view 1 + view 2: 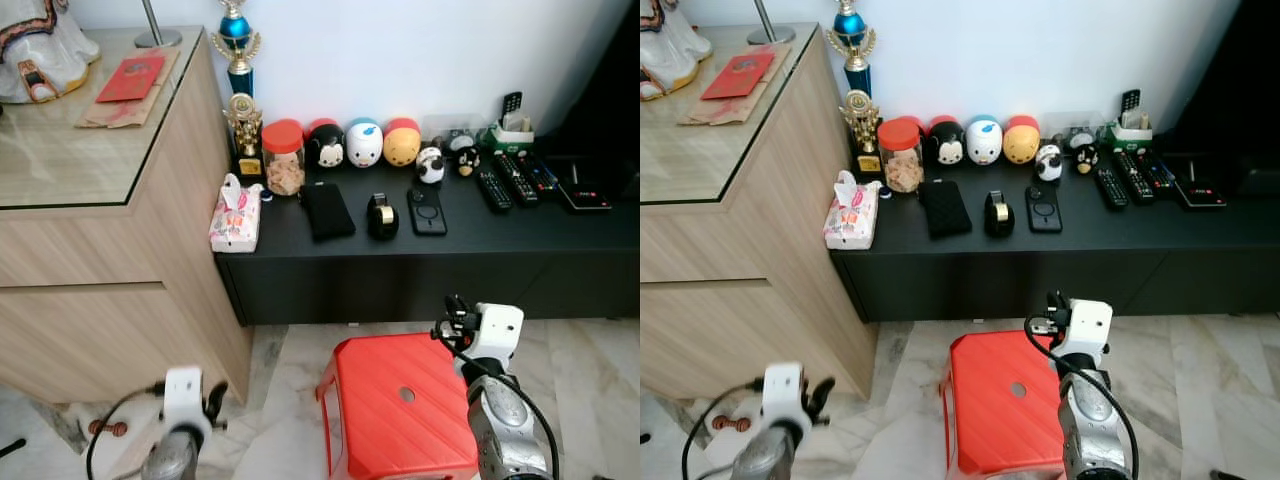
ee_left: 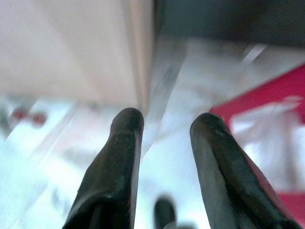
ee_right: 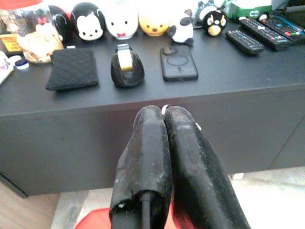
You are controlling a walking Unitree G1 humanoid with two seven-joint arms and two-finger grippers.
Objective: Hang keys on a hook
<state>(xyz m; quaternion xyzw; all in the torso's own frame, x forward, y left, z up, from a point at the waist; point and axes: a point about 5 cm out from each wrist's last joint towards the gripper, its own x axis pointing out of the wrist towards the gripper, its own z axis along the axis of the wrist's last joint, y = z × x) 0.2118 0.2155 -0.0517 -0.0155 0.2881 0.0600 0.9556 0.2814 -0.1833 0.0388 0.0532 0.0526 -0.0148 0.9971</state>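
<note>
Presently the robot stands before a low black tabletop [image 1: 560, 240] set against a white wall, with a light wooden glass-topped cabinet [image 1: 90, 200] on its left and a red plastic stool [image 1: 400, 410] on the marble floor [image 1: 580, 370] directly below.

Right hand [image 3: 164, 114]: raised over the stool and pointed at the front of the black tabletop. Its two black fingers are pressed together. A small pale glint shows at the tips in the right wrist view; whether that is a key or ring pinched there cannot be determined.

Left hand [image 2: 164, 126]: low, near the foot of the wooden cabinet, fingers apart with nothing between them.

Items on the black tabletop: a black quilted pouch [image 3: 72, 69], a black tape dispenser [image 3: 127, 69], a black phone [image 3: 178, 63], a row of round cartoon-character figures [image 1: 365, 142], a red-lidded clear jar [image 1: 284, 157], a pink floral tissue pack [image 1: 235, 215], several black remote controls [image 1: 515, 180] and a gold and blue trophy [image 1: 238, 50].

Task's thing: no keys can be positively identified on the tabletop, cabinet or floor. No hook can be made out on the wall or the furniture.

Progress, by judgement: early, or at best at the carrying stage. Nothing is hung. Remaining work: confirm that the keys are held or locate them, find the hook, bring the key ring to it and release.
</note>
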